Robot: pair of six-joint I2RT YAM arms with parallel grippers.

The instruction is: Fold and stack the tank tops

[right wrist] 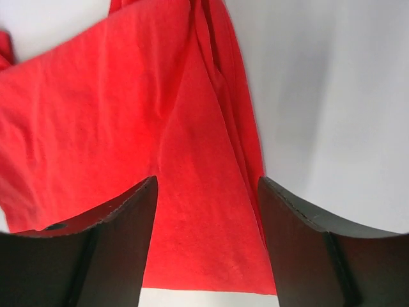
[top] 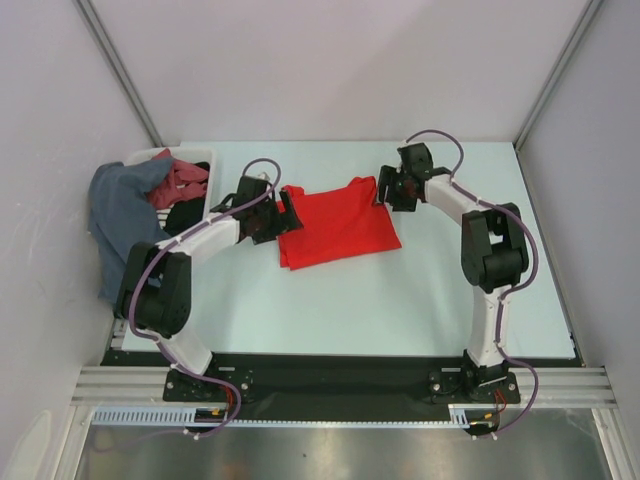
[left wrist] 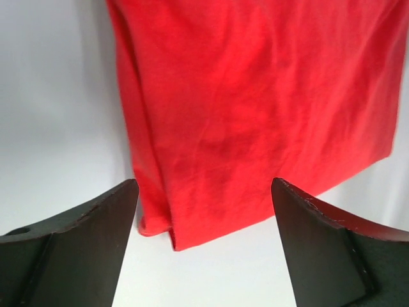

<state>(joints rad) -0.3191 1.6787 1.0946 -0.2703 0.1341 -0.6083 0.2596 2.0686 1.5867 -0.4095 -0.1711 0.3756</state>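
The bright red tank top [top: 338,222] lies folded flat in the middle of the table. My left gripper [top: 287,216] hovers at its left edge, open; in the left wrist view the cloth's corner [left wrist: 255,96] lies on the table just beyond the gripper [left wrist: 204,192], with nothing between the fingers. My right gripper [top: 384,190] is at the top's far right corner, also open. In the right wrist view the red cloth [right wrist: 128,128] lies flat under the gripper [right wrist: 208,188], held by neither finger. Dark cloth [top: 185,216] lies in the basket beside dull red cloth [top: 183,177].
A white basket [top: 195,153] stands at the far left of the table. A grey-blue garment [top: 120,215] hangs over its left side. Walls close in the table at the back and on both sides.
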